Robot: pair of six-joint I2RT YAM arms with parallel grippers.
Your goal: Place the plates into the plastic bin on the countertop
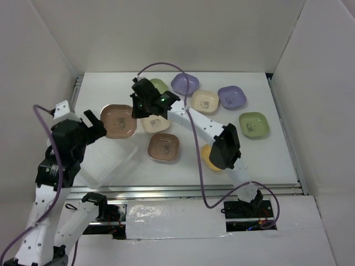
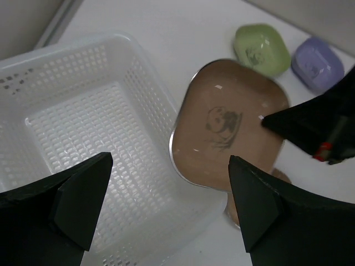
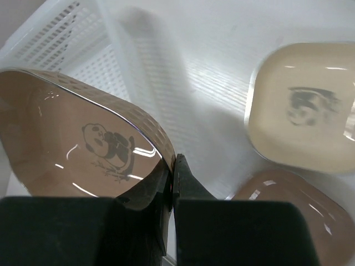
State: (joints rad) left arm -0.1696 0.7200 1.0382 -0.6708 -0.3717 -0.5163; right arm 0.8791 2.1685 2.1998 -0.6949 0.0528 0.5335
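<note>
My right gripper (image 1: 137, 112) is shut on the rim of a brown plate (image 1: 118, 121) and holds it in the air, over the far right edge of the plastic bin (image 1: 111, 162). In the right wrist view the fingers (image 3: 183, 177) pinch the rim of this panda-print plate (image 3: 72, 144). My left gripper (image 1: 99, 126) is open and empty above the bin (image 2: 83, 127), with the held plate (image 2: 230, 124) just ahead of it. The bin holds nothing. Other plates lie on the countertop (image 1: 266, 160): cream (image 1: 155, 124), brown (image 1: 163, 147), green (image 1: 254, 124), purple (image 1: 184, 83).
More plates lie at the back: green (image 1: 160, 85), cream (image 1: 204, 101), purple (image 1: 232, 97). A yellow one (image 1: 209, 159) is half hidden under the right arm. White walls stand on three sides. A metal rail (image 1: 166, 191) runs along the front edge.
</note>
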